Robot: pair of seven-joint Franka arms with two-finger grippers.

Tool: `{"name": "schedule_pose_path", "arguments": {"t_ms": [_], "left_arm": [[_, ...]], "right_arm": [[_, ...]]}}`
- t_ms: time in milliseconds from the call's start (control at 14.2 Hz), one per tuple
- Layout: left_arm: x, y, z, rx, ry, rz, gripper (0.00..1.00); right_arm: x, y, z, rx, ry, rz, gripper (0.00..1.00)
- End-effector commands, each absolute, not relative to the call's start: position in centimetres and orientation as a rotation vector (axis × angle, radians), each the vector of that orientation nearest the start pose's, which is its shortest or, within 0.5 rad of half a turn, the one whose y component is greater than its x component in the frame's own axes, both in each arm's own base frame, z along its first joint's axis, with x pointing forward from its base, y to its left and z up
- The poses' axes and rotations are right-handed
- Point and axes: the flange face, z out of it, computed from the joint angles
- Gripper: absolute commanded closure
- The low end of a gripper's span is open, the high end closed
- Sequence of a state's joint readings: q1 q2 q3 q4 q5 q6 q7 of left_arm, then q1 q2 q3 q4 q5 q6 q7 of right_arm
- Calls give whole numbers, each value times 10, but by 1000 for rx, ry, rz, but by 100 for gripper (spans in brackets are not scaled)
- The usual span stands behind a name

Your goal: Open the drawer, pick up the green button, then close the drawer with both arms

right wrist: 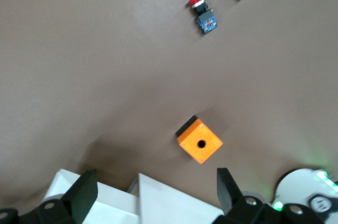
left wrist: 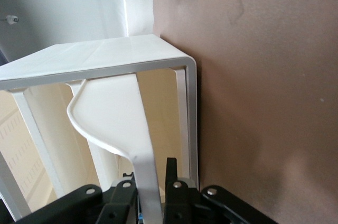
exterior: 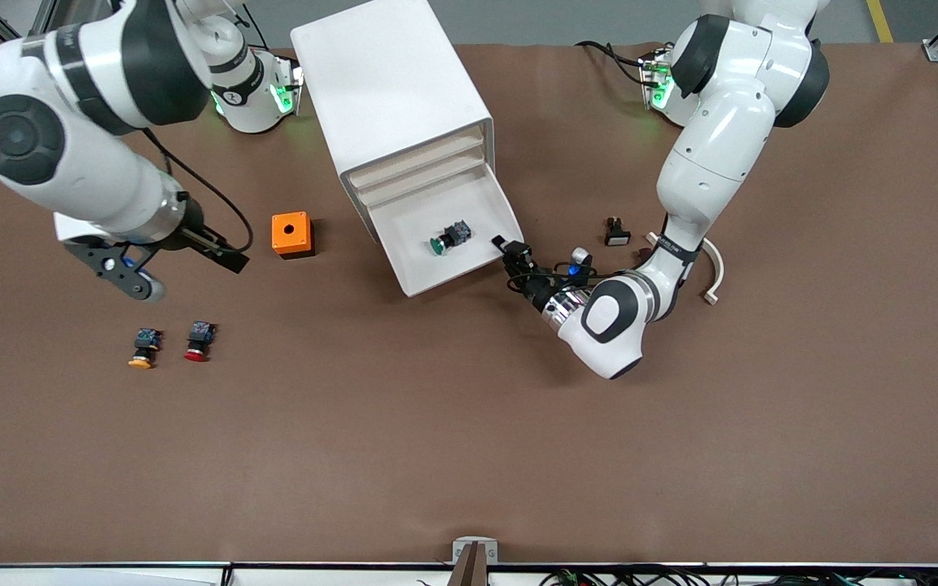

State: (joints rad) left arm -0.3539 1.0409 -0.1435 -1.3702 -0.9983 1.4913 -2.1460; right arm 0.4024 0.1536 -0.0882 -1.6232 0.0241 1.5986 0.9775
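Pinching drawer (exterior: 446,236) front, left gripper (exterior: 510,251) jaws narrow

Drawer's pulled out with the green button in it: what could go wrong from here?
The left gripper is at the drawer front's corner, fingers around its edge; pulling away crooked may skew the drawer or shift the cabinet. The green button lies loose and could roll if jolted. The right gripper, open, moves over the table near the orange box; reaching across might clip it.

Left gripper (left wrist: 153,195) cut off by left wrist view edge; cabinet (left wrist: 105,57) partly cropped.
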Motion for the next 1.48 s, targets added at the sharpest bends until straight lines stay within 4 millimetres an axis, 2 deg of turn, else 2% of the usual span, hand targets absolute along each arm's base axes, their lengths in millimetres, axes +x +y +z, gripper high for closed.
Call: {"name": "schedule_pose_path", "arguments": {"t_ms": [0, 70, 141, 352, 423, 563, 704, 845, 1056, 1197, 1338, 1408], "left_arm": [[541, -374, 94, 1482, 2415, -2120, 40], [543, -375, 96, 1515, 2371, -2108, 2], [545, -376, 98, 1531, 2351, -2099, 0], [547, -377, 102, 1547, 2313, -2097, 0], [547, -379, 107, 1571, 2268, -2097, 0], [553, -378, 118, 1609, 2146, -2107, 0], [565, -371, 131, 1612, 2002, -2118, 0], [574, -366, 147, 1651, 1832, -2087, 0], [605, -357, 181, 1777, 1539, -1916, 0], [621, -348, 198, 1881, 1390, -1762, 0], [625, -346, 216, 2027, 1285, -1611, 0], [620, -355, 222, 2136, 1257, -1534, 0]], "right_arm": [[548, 213, 506, -3012, 1182, 207, 0], [544, 219, 499, -3006, 1212, 209, 0], [539, 233, 493, -3002, 1225, 199, 0], [533, 267, 485, -2944, 1314, 135, 0], [533, 283, 476, -2918, 1344, 105, 0], [531, 315, 456, -2895, 1356, 67, 0], [520, 353, 439, -2864, 1411, 45, 0], [511, 377, 422, -2851, 1437, 34, 0], [507, 405, 398, -2811, 1515, 37, 0], [494, 428, 376, -2795, 1541, 131, 0], [486, 440, 359, -2800, 1550, 202, 0], [480, 447, 355, -2816, 1532, 207, 0]]}}
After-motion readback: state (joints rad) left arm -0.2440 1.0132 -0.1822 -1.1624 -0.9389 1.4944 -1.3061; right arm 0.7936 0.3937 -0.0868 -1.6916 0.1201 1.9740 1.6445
